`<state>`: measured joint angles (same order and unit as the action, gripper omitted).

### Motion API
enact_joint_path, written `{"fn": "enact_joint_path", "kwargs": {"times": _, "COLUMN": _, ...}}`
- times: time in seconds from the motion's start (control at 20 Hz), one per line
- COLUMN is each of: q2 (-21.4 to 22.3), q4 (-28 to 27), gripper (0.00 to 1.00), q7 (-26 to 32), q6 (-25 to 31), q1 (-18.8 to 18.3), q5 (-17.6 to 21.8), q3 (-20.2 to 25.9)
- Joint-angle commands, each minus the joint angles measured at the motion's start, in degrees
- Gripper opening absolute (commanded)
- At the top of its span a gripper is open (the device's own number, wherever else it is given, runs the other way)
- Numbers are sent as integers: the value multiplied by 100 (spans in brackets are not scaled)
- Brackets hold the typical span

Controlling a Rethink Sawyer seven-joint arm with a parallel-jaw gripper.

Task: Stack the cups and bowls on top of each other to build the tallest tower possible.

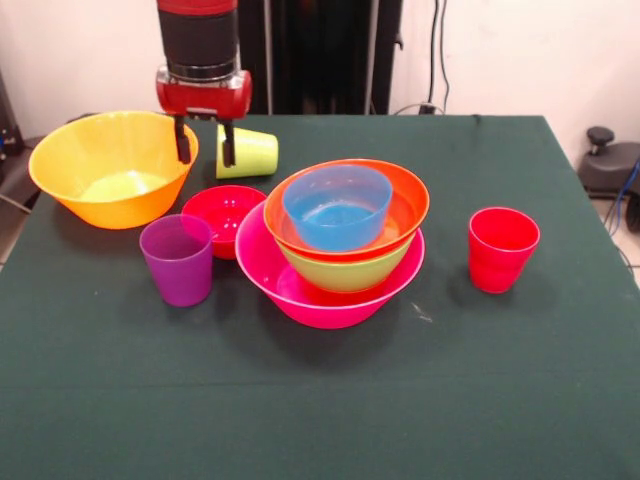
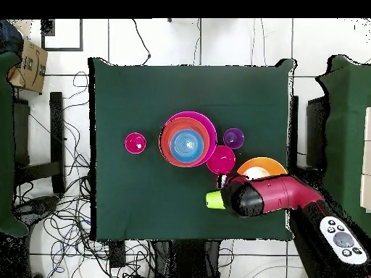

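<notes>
The tower stands mid-table: a wide pink bowl (image 1: 300, 292) holds a green bowl (image 1: 345, 273), an orange-red bowl (image 1: 408, 205) and a blue bowl (image 1: 337, 207); it also shows in the overhead view (image 2: 187, 139). My gripper (image 1: 205, 143) hangs open and empty at the far left, between the large yellow-orange bowl (image 1: 113, 165) and the lime green cup (image 1: 252, 153), which lies on its side. A small red bowl (image 1: 222, 213) and the purple cup (image 1: 177, 260) sit left of the tower. The red cup (image 1: 502, 248) stands upright to the right. The small orange bowl is hidden.
The dark green table (image 1: 500, 380) has open cloth along its near side and far right. In the overhead view my red arm (image 2: 268, 194) covers the gripper, with the lime cup (image 2: 215, 200) beside it. My arm's white button panel is off the table.
</notes>
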<state>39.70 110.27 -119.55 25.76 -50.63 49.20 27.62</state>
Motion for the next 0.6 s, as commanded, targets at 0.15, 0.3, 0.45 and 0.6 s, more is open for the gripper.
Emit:
{"fn": "enact_joint_path", "kwargs": {"times": 0.15, "q2": 5, "q4": -119, "gripper": 100, "q7": 1543, "q6": 706, "q1": -6, "q5": 196, "q3": 432}}
{"fn": "enact_joint_path", "kwargs": {"times": 0.3, "q2": 8, "q4": -77, "gripper": 100, "q7": 1499, "q6": 703, "q1": -30, "q5": 243, "q3": 457}}
{"fn": "enact_joint_path", "kwargs": {"times": 0.45, "q2": -27, "q4": -38, "gripper": 100, "q7": 1466, "q6": 678, "q1": -74, "q5": 317, "q3": 421}}
{"fn": "enact_joint_path", "kwargs": {"times": 0.6, "q2": -77, "q4": -27, "gripper": 100, "q7": 1457, "q6": 620, "q1": -115, "q5": 406, "q3": 373}}
